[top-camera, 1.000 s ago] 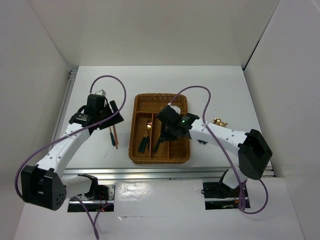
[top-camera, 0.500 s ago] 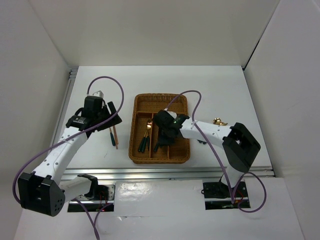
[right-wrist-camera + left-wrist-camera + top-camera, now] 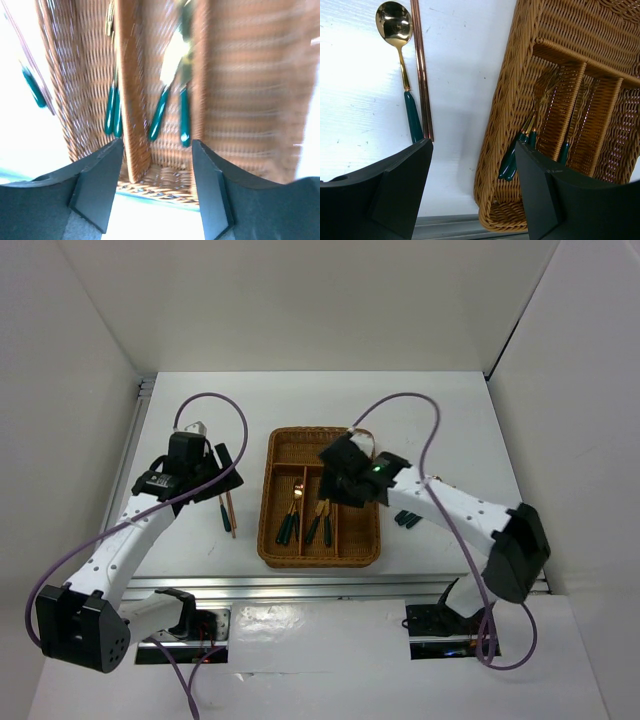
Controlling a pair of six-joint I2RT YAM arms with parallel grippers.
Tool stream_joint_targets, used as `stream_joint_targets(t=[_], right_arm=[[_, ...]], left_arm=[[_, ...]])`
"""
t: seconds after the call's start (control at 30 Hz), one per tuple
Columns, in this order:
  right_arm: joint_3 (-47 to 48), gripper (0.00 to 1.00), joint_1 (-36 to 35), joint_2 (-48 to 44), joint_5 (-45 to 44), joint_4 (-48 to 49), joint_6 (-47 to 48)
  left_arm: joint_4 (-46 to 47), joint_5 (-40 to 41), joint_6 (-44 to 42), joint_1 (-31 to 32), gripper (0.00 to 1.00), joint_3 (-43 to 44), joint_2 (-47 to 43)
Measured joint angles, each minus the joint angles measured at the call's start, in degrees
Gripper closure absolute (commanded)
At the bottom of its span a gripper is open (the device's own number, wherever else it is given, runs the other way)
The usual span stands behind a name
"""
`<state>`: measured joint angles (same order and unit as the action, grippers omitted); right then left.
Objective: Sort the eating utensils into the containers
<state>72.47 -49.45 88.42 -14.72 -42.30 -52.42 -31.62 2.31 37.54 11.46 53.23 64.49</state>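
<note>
Arms from above: the left arm bends up from its base, and the left gripper (image 3: 222, 475) hangs over the white table (image 3: 450, 430), beside the wicker tray (image 3: 272, 490). The right arm stretches in from the right, and the right gripper (image 3: 340, 488) hangs over the tray's middle.

From the left wrist, the fingers (image 3: 395, 190) are wide apart and hold nothing. A gold spoon (image 3: 395, 30) lies on the table, with the chopsticks (image 3: 421, 75) just beside it. Forks (image 3: 522, 145) lie inside the tray.

From the right wrist, all is blurry. The fingers (image 3: 95, 185) are apart and hold nothing. Green handles (image 3: 112, 115) lie in two slots below.
</note>
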Motion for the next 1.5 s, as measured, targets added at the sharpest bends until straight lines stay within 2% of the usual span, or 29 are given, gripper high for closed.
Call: stream_joint_targets(t=[0.1,0.27,0.5,0.9,1.5], right_arm=[[-1.05,0.42,6.88,-6.75,-2.27,-1.33,0.17],[-8.7,0.47,24.72,-15.87,-4.98,-2.38,0.2],[-22.47,0.56,34.62,-17.31,-2.95,-3.52,0.2],[-28.17,0.58,38.16,-14.47,-0.42,-0.26,0.26],[-28.35,0.59,38.42,-9.51,1.46,5.01,1.81]], left_arm=[[0.02,-0.02,-0.02,0.0,0.19,0.0,0.33],[0.22,-0.07,-0.02,-0.04,0.19,0.02,2.32],[0.39,-0.63,-0.02,-0.04,0.19,0.13,5.11],[0.96,-0.98,-0.02,-0.04,0.19,1.2,6.97],[1.31,-1.05,-0.02,-0.04,0.19,2.19,8.59]])
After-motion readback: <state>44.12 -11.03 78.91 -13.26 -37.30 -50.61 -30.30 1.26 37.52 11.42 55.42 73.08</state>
